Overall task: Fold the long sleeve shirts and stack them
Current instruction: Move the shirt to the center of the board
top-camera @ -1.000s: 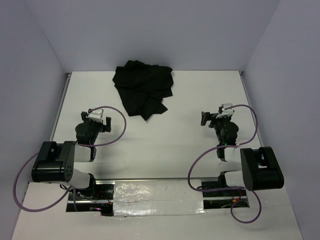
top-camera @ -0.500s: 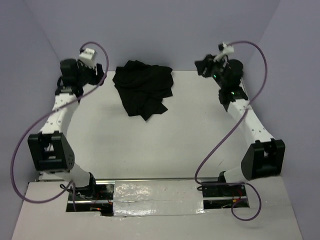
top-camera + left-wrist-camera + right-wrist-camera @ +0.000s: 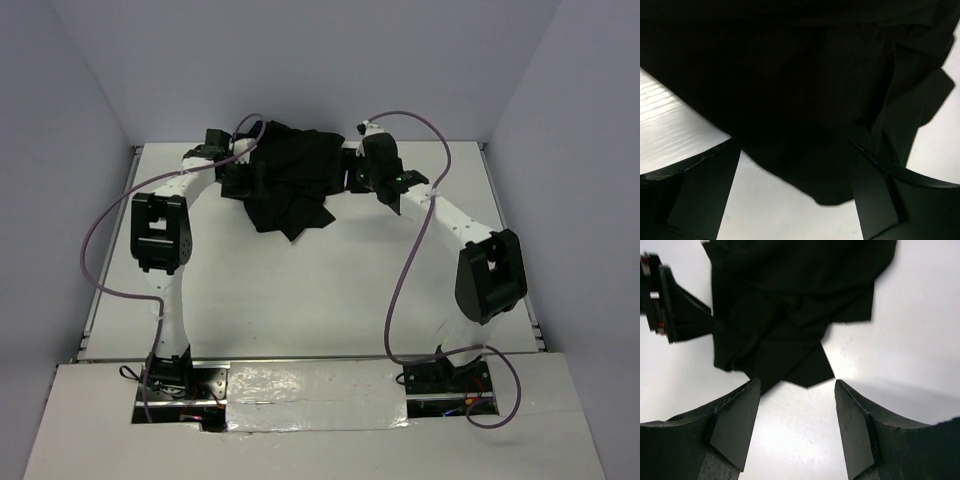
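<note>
White tabletop (image 3: 330, 290), pale grey-violet walls (image 3: 300, 60) on three sides. Only the overhead view gave the layout: black shirt (image 3: 295, 178) crumpled in a heap at the far middle of the tabletop. Both arms stretched out to it, left fingers (image 3: 243, 182) at its left edge and right fingers (image 3: 352, 178) at its right edge. From up there the finger gaps didn't read (black on black).

Left wrist view filled that in. Left fingers were spread wide, one at each lower corner of the frame. The shirt filled the whole upper part, with a rounded edge of fabric reaching down into the gap between them. As far as I could see, neither finger pressed on the cloth, so nothing was gripped. Bare tabletop showed left of and below that edge.

Right wrist view showed the right fingers parted too, with only bare tabletop between them and nothing held. A pointed corner of the shirt lay just ahead of the tips, touching neither. The same view caught the left fingers at upper left, against the shirt's side. It also showed folds and creases across the heap, which the left wrist view lost in the dark. Whether the left tips touched the tabletop, I couldn't tell.
</note>
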`<state>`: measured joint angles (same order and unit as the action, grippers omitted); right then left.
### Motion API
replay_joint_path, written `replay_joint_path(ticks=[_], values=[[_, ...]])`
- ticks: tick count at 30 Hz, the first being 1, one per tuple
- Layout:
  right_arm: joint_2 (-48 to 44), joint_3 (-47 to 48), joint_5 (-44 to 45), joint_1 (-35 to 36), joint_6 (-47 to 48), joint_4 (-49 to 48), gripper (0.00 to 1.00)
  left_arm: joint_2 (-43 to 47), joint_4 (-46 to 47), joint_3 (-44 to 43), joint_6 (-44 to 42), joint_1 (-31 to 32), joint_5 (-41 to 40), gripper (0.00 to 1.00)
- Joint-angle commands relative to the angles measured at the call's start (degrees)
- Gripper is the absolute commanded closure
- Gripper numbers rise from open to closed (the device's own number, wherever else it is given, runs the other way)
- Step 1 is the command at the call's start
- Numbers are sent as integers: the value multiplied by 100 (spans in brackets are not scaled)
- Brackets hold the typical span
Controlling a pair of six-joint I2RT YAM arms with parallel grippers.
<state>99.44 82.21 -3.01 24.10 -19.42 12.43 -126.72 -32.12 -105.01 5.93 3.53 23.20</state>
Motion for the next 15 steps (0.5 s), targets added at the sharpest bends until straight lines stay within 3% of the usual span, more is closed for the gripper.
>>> replay_joint_path(ticks=[1, 4, 6, 8, 9, 10, 11, 12, 15], values=[[-504, -450, 292, 139, 79, 129, 32, -204, -14, -257, -39, 261, -298, 1], [-785, -1004, 423, 139, -26, 6, 32, -538, -57, -195, 30, 472, -562, 2], [-960, -1224, 406, 157, -88, 5, 32, -678, -153, -64, 22, 552, -571, 11], [-1110, -1348, 397, 183, -106, 6, 32, -653, -163, 50, -92, 684, -432, 46], [-1285, -1505, 423, 192, -97, -12, 32, -522, -137, 199, -258, 728, -326, 59], [-1391, -1594, 432, 218, -97, -82, 32, -425, -119, 270, -407, 850, -247, 80], [-1496, -1803, 424, 218, -97, -126, 33, -302, -128, 366, -609, 929, -124, 93], [-1715, -1892, 371, 227, -88, -179, 33, -5, -154, 628, -1290, 1122, -18, 100], [-2147, -2148, 327, 280, 228, -276, 34, 874, -611, 1437, -3023, 1483, 640, 100]])
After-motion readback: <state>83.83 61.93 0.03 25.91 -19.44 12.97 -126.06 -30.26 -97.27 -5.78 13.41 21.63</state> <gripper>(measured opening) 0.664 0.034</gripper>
